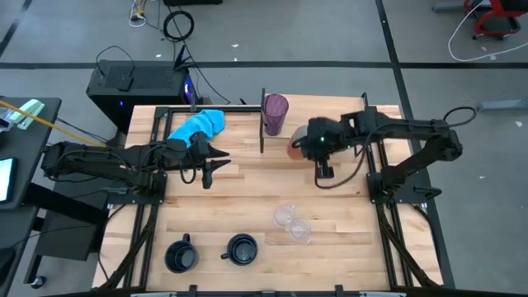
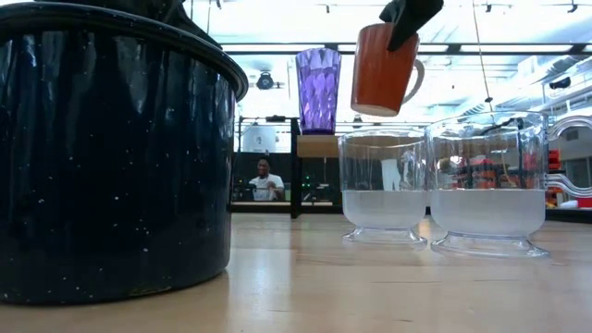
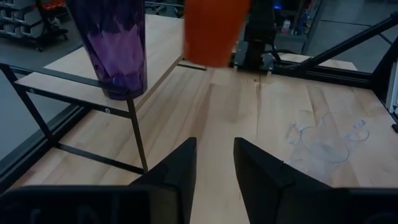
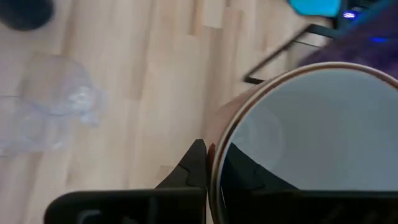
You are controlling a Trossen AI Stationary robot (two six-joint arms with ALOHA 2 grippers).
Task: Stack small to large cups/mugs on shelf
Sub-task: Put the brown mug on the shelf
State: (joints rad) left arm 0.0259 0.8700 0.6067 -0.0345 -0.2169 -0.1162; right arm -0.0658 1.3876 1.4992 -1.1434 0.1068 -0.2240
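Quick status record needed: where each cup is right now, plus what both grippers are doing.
purple tumbler: standing on the shelf
orange mug: held in the air beside the tumbler, gripped at its rim
right gripper: shut on orange mug
left gripper: open, empty, above the table by the blue cloth
clear plastic cups: both on the table
black mugs: both on the table's front edge

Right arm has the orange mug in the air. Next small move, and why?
Probably carry it over the shelf and lower it beside the purple tumbler. The right gripper pinches the orange mug by its rim, off the table, and the board beside the tumbler looks bare.
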